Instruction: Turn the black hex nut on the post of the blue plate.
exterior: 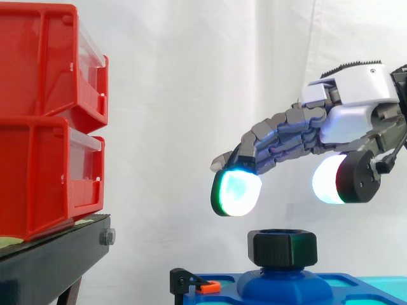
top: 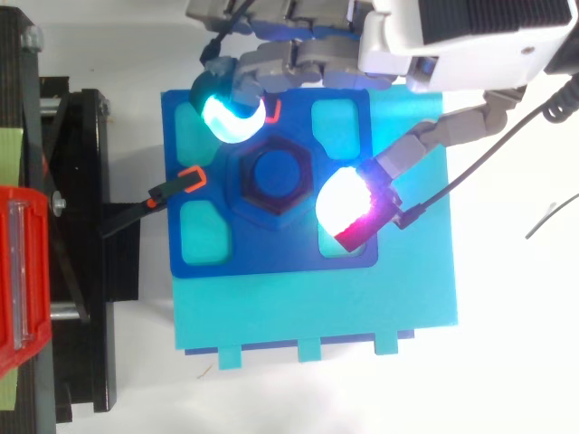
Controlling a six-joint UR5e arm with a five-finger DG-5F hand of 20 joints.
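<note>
The plate (exterior: 359,283) was cut off at the side view's lower edge, and the nut (exterior: 283,248) hid most of the post (top: 272,172). Black and six-sided, the nut sat at the plate's middle with its axis vertical. The hand (exterior: 346,117) hovered above it, its fingers (exterior: 236,190) spread from the thumb and holding nothing.
</note>
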